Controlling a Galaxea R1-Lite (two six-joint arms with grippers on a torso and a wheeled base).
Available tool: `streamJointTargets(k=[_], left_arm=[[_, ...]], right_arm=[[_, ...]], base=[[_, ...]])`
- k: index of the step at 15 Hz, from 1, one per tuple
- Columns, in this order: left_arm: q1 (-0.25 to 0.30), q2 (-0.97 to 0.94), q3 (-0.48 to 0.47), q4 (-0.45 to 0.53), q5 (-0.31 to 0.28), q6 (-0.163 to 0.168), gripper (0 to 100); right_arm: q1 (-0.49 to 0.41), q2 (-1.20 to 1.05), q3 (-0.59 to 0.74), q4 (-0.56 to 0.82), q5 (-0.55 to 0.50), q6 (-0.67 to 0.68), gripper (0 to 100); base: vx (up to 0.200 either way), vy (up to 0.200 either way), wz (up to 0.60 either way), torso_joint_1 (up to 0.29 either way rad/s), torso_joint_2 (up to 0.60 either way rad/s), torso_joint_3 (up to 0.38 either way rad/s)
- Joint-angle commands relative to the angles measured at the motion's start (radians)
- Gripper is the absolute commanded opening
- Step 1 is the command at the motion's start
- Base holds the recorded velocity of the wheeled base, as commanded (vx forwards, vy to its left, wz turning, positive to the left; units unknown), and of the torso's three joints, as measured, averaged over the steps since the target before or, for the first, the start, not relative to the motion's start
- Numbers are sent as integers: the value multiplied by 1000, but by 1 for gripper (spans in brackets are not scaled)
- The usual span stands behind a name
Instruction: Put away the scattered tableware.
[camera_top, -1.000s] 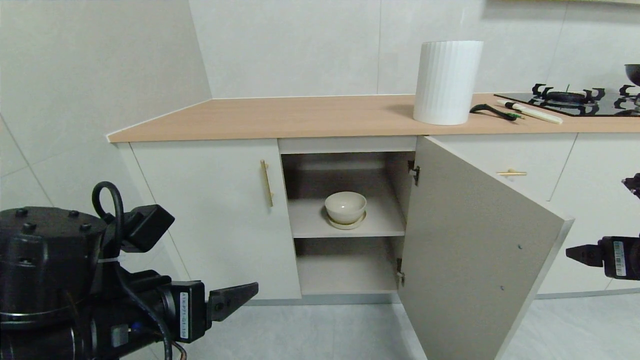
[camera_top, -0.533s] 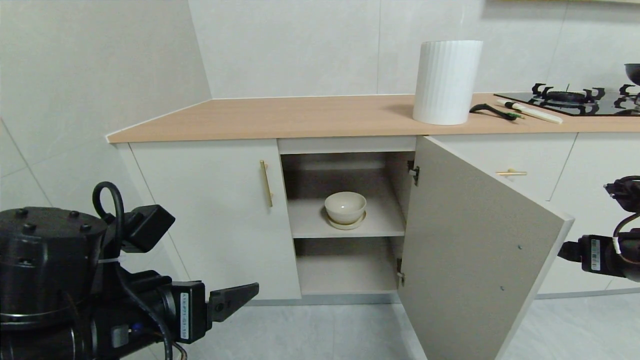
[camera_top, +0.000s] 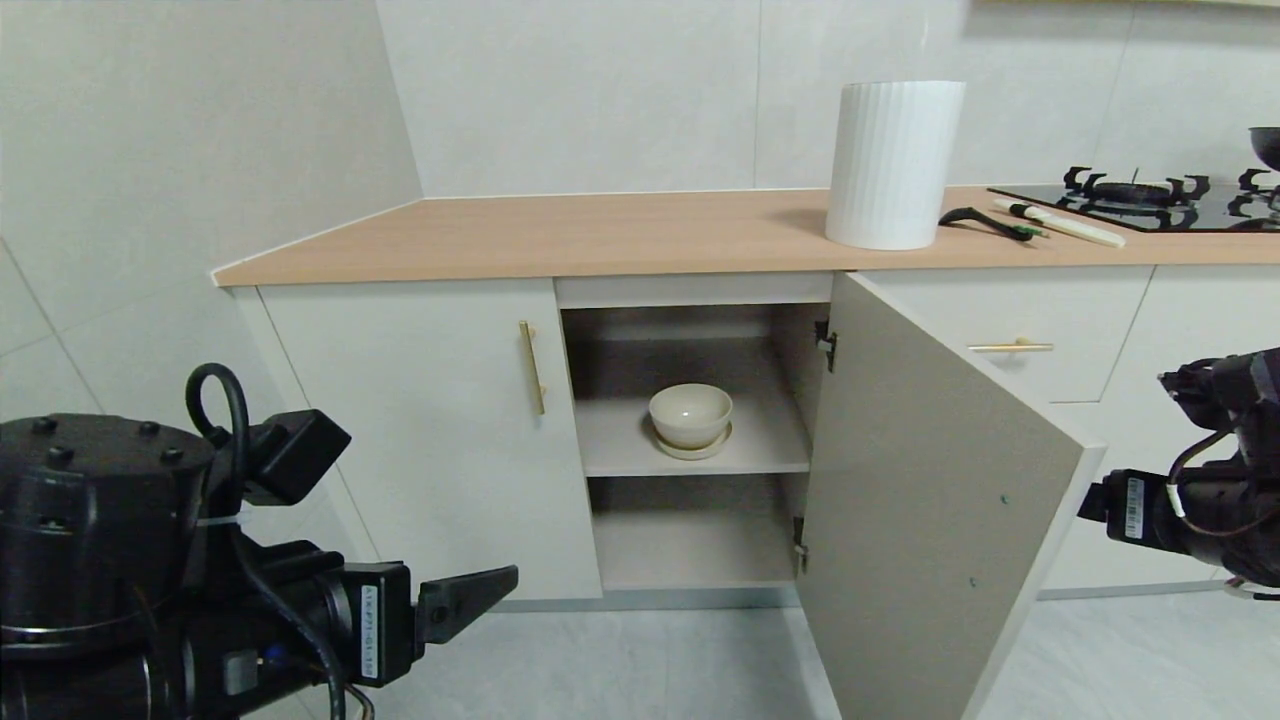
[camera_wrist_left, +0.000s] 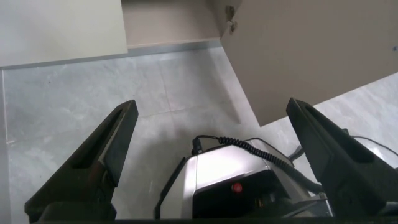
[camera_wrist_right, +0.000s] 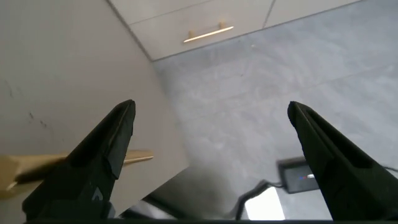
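A cream bowl (camera_top: 690, 411) sits on a saucer (camera_top: 690, 447) on the upper shelf of the open cabinet (camera_top: 690, 460). The cabinet door (camera_top: 930, 500) stands swung out to the right. My right gripper (camera_top: 1092, 500) is at the door's outer face, beside its free edge; in the right wrist view the right gripper (camera_wrist_right: 211, 107) is open, with the door (camera_wrist_right: 68, 81) and its gold handle (camera_wrist_right: 74, 165) close by. Low on the left, over the floor, my left gripper (camera_top: 470, 592) is open and holds nothing (camera_wrist_left: 211, 112).
On the wooden countertop (camera_top: 560, 235) stand a white ribbed canister (camera_top: 893, 165), a black utensil (camera_top: 985, 222) and a pale stick-like utensil (camera_top: 1065, 224) beside the stove (camera_top: 1140, 200). A drawer with a gold handle (camera_top: 1010, 347) lies behind the door. The left cabinet door (camera_top: 420, 430) is closed.
My right arm has moved left to the door's outer face, and the door has swung a little toward shut. The left arm has not moved.
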Motion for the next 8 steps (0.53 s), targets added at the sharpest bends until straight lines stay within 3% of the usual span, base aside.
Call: streamJointTargets(k=[1, 5, 8], left_arm=[[0, 2, 0, 1, -1, -1, 100], [0, -2, 0, -1, -3, -1, 100], [2, -1, 4, -1, 5, -1, 100]], right_arm=[[60, 31, 1, 0, 0, 36, 100], [218, 59, -29, -34, 11, 74, 100], [317, 128, -113, -68, 91, 39, 100]], base=[[0, 0, 0, 0, 0, 0], [0, 0, 0, 0, 0, 0], [0, 0, 0, 0, 0, 0]])
